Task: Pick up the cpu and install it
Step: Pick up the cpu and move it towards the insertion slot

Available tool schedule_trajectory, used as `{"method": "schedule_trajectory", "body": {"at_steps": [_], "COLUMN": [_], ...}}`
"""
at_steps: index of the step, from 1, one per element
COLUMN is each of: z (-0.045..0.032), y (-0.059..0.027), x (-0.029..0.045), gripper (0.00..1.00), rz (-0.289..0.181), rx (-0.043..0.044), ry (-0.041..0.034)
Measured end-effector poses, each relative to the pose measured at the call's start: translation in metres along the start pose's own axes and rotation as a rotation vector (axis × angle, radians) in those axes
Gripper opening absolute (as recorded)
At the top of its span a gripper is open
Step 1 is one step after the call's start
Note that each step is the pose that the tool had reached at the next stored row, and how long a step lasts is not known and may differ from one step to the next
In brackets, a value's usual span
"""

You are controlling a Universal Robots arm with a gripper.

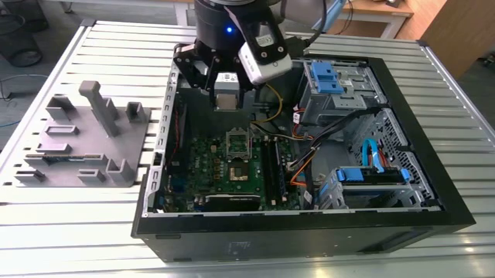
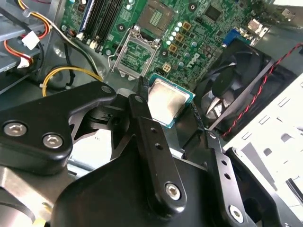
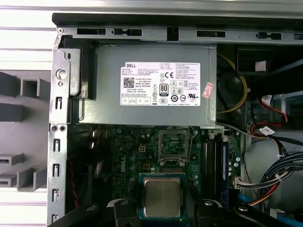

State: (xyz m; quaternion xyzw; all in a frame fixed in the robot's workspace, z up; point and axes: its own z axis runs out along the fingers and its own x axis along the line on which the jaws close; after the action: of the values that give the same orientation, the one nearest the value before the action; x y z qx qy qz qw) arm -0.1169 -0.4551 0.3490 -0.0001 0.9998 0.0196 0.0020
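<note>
Over the open computer case (image 1: 309,233), the cpu (image 2: 168,105) is held pinched in the gripper (image 2: 169,107), lifted clear of the board.

The chip is seen flat, with its pale metal top turned upward, and two opposite edges are clamped by the black fingers (image 2: 141,89). Below it, the green motherboard (image 1: 207,167) is laid on the case floor, and the open socket (image 3: 173,143) is seen on it just beside the long black memory slots (image 3: 213,161). A grey power supply (image 3: 109,105) is mounted at the far end of the case, and a black fan (image 2: 233,84) is fixed to a side wall. Well apart, on the exterior view's left, a grey fixture block (image 1: 77,145) is set on the slatted metal table (image 1: 69,237).
</note>
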Motion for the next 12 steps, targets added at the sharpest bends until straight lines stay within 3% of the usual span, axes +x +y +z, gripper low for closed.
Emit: {"method": "schedule_trajectory", "body": {"at_steps": [12], "z": [0.0049], "y": [-0.0039], "x": [-0.0016], "gripper": [0.47], "rz": [0.000], "rx": [-0.0001], "ry": [0.0000]}}
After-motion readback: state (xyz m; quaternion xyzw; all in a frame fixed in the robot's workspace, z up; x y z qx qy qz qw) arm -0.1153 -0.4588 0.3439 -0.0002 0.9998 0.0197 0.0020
